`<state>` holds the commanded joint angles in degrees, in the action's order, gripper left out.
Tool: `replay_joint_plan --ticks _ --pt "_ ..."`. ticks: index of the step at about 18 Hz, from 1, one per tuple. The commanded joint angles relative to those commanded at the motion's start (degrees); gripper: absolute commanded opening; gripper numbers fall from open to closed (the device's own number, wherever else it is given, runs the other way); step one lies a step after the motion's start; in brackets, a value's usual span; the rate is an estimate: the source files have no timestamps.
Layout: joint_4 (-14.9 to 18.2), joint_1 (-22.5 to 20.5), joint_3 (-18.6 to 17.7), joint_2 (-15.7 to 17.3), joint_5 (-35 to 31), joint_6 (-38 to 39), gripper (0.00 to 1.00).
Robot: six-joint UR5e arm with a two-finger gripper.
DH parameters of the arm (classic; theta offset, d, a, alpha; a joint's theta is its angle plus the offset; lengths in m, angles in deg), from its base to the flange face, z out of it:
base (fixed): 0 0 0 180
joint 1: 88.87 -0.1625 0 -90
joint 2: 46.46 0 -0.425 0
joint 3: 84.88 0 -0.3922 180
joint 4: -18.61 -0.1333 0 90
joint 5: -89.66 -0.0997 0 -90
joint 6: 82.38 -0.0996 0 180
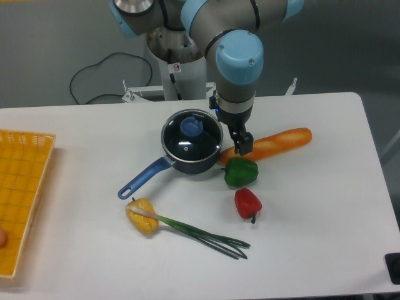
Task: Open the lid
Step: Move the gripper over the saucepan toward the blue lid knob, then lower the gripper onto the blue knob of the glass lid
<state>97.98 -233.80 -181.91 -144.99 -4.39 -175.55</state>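
Approaching step, judged from the layout: lid [192, 136] sits closed on the saucepan [187, 156], nothing lifted yet. Using the saucepan as landmark, near to far.

Nearest the camera, in front of the saucepan: green onion [200, 234] lying across a yellow pepper [142, 216], both on the white bench [312, 219]. Red pepper [247, 202] is front-right of the saucepan, green pepper [240, 172] just right of it and close to its wall. Yellow basket [22, 194] is far left of the saucepan at the bench edge.

Saucepan's long blue handle [145, 177] points front-left. Lid covers the saucepan fully, blue knob [191, 127] at the centre, clear of the arm.

Gripper [242, 145] hangs just right of the saucepan rim, over the near end of the baguette [270, 143], not above the knob. Fingers look dark and are spread open; holding nothing visible.

Behind the saucepan: robot base [178, 69] and a black cable [100, 78] on the floor.

Next move, as a judgement: shift the gripper left until centred over the knob, keep the fingers open wide enough to straddle it, descend, pinch, lift straight up. Risk: green pepper and baguette crowd the right side, and an off-centre pinch could tilt the lid or drag the saucepan.
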Motion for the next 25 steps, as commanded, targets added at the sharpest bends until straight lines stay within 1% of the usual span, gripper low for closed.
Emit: replay_joint_plan --ticks 2,5,7,9,12,17,19,22,25 --pt "0.1 0.1 -0.6 0.3 0.0 1.5 1.00" --pt "0.1 0.4 -1.9 0.9 0.3 6.1 1.00" --pt "0.0 1.7 -3.1 1.0 0.7 9.3 1.00" --pt "0.0 2.8 -3.2 0.9 1.0 14.2 1.00" --pt "0.1 4.9 -3.2 0.5 1.2 19.6 1.00" --pt "-0.1 7.6 -3.5 0.3 1.2 21.1 1.00" --pt "0.0 7.5 -5.6 1.0 1.4 22.8 1.00" --pt "-0.2 6.9 -9.4 3.6 3.5 23.8 1.00" --pt "-1.0 6.7 -11.0 4.2 3.8 25.0 1.00"
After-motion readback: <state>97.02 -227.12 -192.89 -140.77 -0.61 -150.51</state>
